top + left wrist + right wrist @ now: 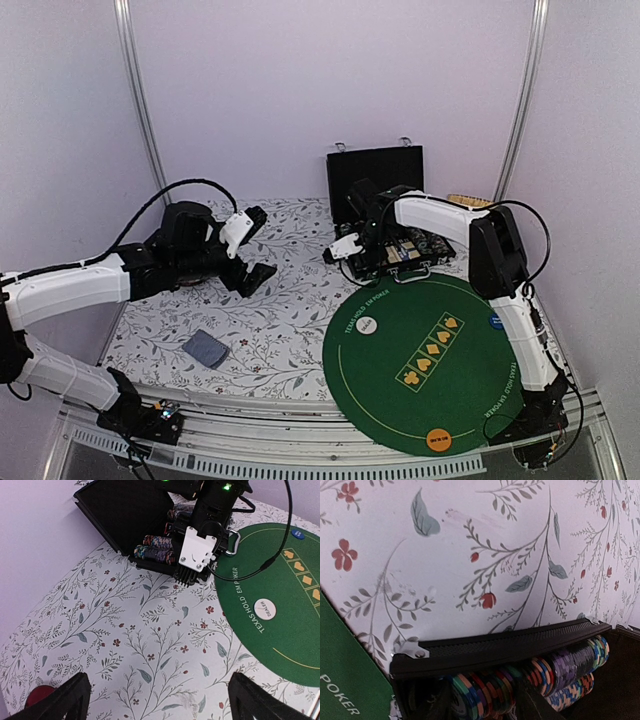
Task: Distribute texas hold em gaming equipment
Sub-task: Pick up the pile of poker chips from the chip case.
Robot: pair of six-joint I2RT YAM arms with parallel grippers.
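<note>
Directly under the right end effector (352,250), chips (560,670) lie rowed along their case (495,647); its grip unclear. Left end effector (159,700) gapes, farther.

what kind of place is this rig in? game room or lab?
Likely a lab test booth, not a game room: plain pale enclosure walls, a floral tablecloth staged with a green poker mat and an open chip case.

We see a white cloth (280,300) sprigged with grey-green leaves and red flowers, a green mat (470,390) with yellow suit marks, a black case (375,165), and chips (560,667) striped blue, orange, purple and green.
</note>
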